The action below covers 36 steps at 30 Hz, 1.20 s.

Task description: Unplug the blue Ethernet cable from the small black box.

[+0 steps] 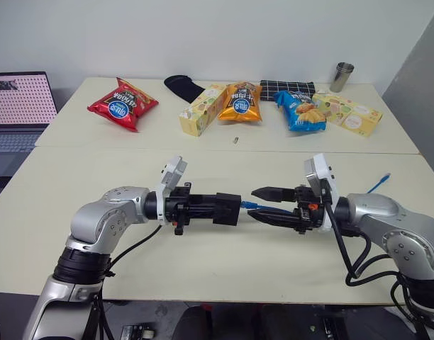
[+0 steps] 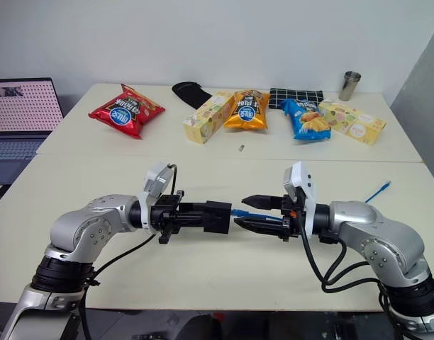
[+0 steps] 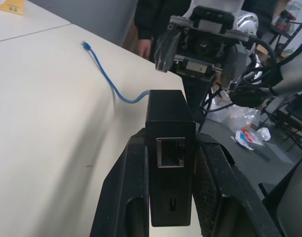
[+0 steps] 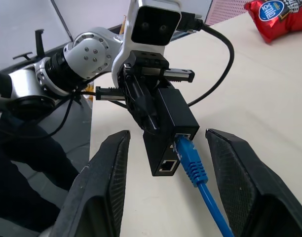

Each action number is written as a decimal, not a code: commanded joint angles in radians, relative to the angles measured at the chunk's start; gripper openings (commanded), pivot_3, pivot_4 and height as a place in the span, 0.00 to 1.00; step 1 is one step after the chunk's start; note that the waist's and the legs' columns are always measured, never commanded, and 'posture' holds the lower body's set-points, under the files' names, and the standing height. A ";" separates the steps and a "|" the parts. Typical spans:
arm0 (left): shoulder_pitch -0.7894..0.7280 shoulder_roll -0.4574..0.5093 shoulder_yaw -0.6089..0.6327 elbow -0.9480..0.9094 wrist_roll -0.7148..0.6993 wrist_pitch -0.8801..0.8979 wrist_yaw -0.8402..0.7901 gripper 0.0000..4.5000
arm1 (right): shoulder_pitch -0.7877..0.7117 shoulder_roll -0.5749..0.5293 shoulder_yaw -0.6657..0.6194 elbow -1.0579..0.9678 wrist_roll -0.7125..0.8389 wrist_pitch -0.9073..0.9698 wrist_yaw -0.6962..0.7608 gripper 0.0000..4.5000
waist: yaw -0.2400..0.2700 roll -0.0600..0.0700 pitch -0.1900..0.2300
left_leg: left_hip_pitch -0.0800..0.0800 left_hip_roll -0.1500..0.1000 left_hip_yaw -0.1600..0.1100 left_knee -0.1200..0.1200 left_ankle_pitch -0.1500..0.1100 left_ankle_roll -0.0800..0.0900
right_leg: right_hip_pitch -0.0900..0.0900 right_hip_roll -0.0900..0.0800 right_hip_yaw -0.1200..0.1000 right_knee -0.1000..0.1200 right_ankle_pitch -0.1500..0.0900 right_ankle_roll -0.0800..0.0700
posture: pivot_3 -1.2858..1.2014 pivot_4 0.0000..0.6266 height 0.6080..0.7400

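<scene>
While the left tool (image 1: 215, 208) clamps the small matte black box (image 1: 227, 209), the right tool (image 1: 268, 204) stands released around the still-seated thin blue Ethernet cable (image 4: 193, 165); closing off-centre risks slipping off the plug.

Over the surface (image 1: 203, 269), the small black box (image 1: 226, 209) sits between both arms; snack bags (image 1: 123, 103) line the far edge.

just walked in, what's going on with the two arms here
The left tool is shut on the black box, holding it above the table. The blue cable is still plugged into the box. The right tool faces it with its fingers open on either side of the plug, not yet gripping it.
</scene>
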 commanded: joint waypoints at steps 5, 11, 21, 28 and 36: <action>0.002 -0.007 0.035 -0.027 -0.019 -0.010 -0.005 0.17 | -0.034 0.026 0.008 0.005 0.023 0.051 0.002 0.58 | 0.000 0.000 0.000 | 0.000 0.000 0.000 0.000 0.000 0.000 | 0.000 0.000 0.000 0.000 0.000 0.000 | 0.52 0.24 1.00; 0.010 -0.007 0.040 -0.046 -0.025 -0.004 0.005 0.17 | -0.049 0.047 0.033 0.032 -0.015 0.064 0.004 0.58 | 0.000 0.000 0.000 | 0.000 0.000 0.000 0.000 0.000 0.000 | 0.000 0.000 0.000 0.000 0.000 0.000 | 0.52 0.24 1.00; 0.014 -0.009 0.046 -0.058 -0.023 -0.003 0.009 0.17 | -0.060 0.070 0.037 0.053 -0.031 0.083 0.012 0.58 | 0.000 0.000 0.000 | 0.000 0.000 0.000 0.000 0.000 0.000 | 0.000 0.000 0.000 0.000 0.000 0.000 | 0.52 0.24 1.00; 0.021 -0.003 0.045 -0.070 -0.023 -0.002 0.008 0.17 | -0.069 0.074 0.033 0.066 -0.026 0.095 0.023 0.42 | 0.000 0.000 0.000 | 0.000 0.000 0.000 0.000 0.000 0.000 | 0.000 0.000 0.000 0.000 0.000 0.000 | 0.52 0.24 1.00; 0.026 -0.001 0.042 -0.083 -0.030 -0.004 -0.011 0.17 | -0.085 0.058 0.049 0.078 -0.044 0.103 0.064 0.02 | 0.000 0.000 0.000 | 0.000 0.000 0.000 0.000 0.000 0.000 | 0.000 0.000 0.000 -0.001 0.000 0.000 | 0.52 0.24 1.00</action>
